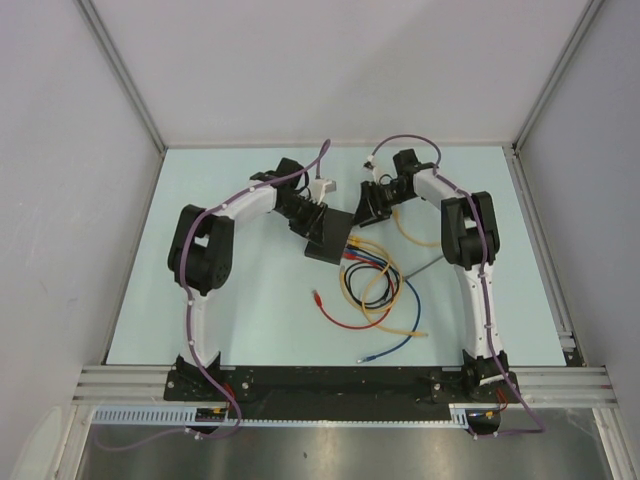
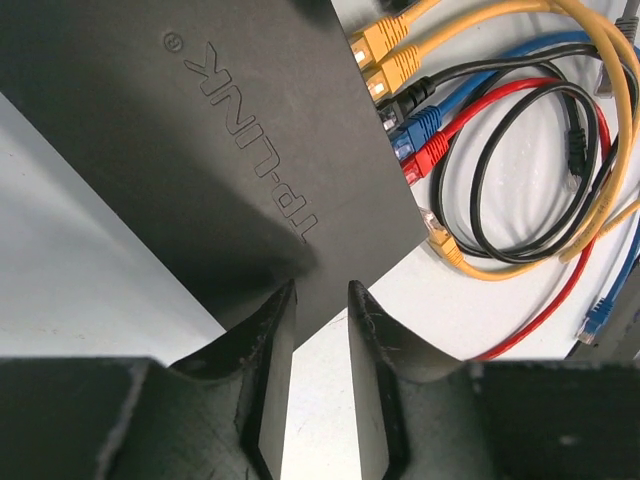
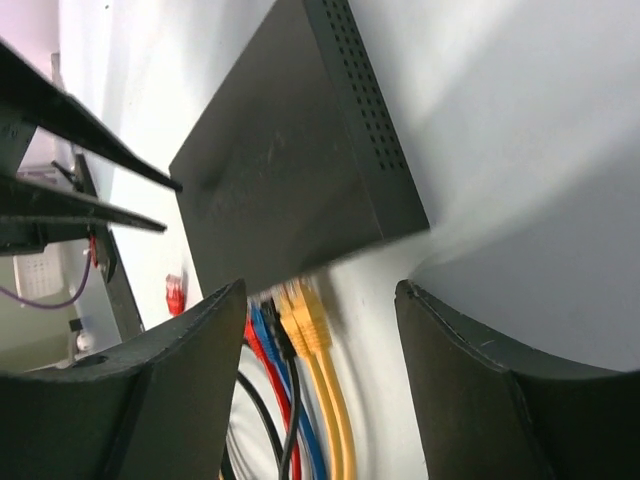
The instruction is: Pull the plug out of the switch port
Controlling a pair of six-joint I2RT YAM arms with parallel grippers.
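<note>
Table [image 1: 250,310] pale, matte | walls [image 1: 330,60] white, 3 sides | switch [image 1: 328,238] mid-table, cables [image 1: 375,290] near-right | left gripper [image 2: 320,290] narrowly parted at switch corner, grip unclear | right gripper [image 3: 320,288] spread

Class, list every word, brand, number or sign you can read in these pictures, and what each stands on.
"TP-LINK": raised letters on the black top of the switch, upside down in the left wrist view.
Small circled sign beside it: too small to read.
No other text is readable.
</note>
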